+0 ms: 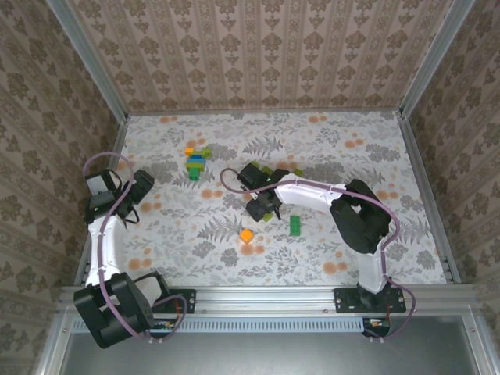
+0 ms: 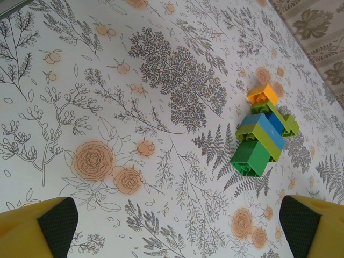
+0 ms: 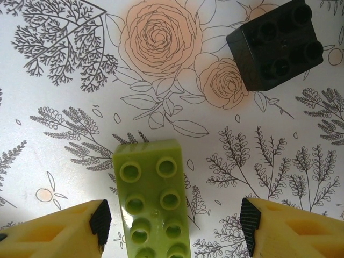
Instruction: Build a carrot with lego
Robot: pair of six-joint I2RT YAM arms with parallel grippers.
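Nearest the bases, an orange brick (image 1: 246,234) lies loose on the table (image 1: 375,156). The right claw (image 3: 174,219) hangs partly open astride a lime-green brick (image 3: 151,188), gripping nothing. Picking it up seems the step in hand, calling for a descent and a squeeze. The left claw (image 2: 178,223) gapes empty; the carrot looks unstarted.

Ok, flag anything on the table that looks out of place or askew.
Nothing is broken or spilled. The mixed build seems to lie on its side. The black brick sits skewed to the lime brick, which lies inside the open right hand.
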